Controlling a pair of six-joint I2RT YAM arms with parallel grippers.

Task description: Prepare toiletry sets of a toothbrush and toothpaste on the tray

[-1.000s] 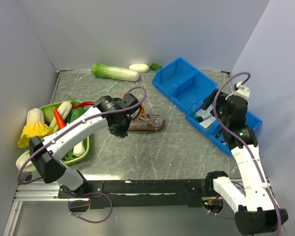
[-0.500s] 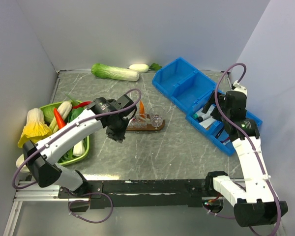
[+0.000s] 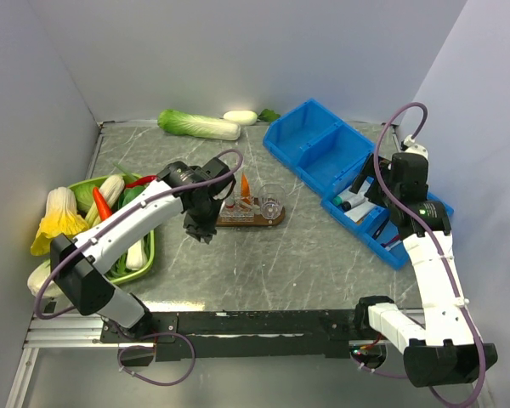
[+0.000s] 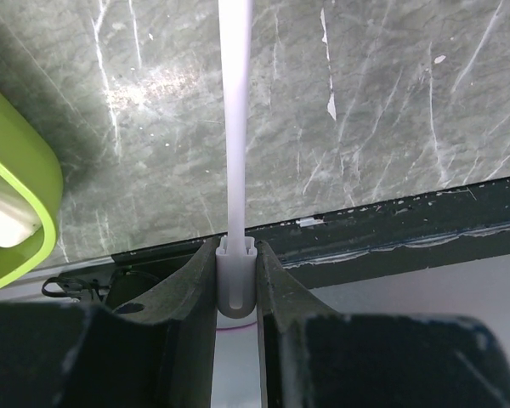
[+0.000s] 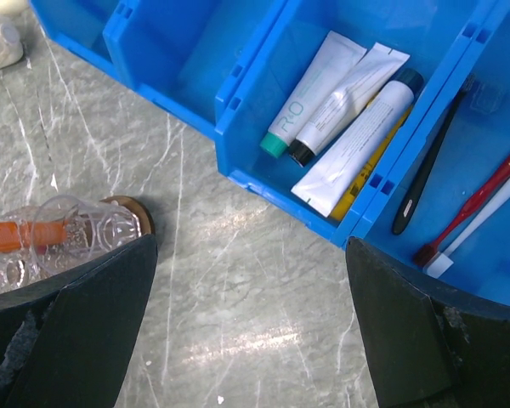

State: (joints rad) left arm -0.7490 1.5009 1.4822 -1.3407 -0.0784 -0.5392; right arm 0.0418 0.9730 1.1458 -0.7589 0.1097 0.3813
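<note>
Your left end effector [image 4: 236, 285] is clamped on the toothbrush [image 4: 237, 127], just left of the tray [image 3: 255, 223]. Bring it slowly over the clear cup [image 3: 272, 203] beside the toothpaste [image 3: 246, 184] on the tray, and do not tip the cup. Your right end effector [image 5: 251, 331], well right of the tray, stands wide apart.

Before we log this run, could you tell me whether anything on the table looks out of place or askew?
Only the vegetables: a cabbage and a white vegetable lie loose at the far edge of the table, outside the green dish, and have nothing to do with toiletries. The tray itself looks orderly.
</note>
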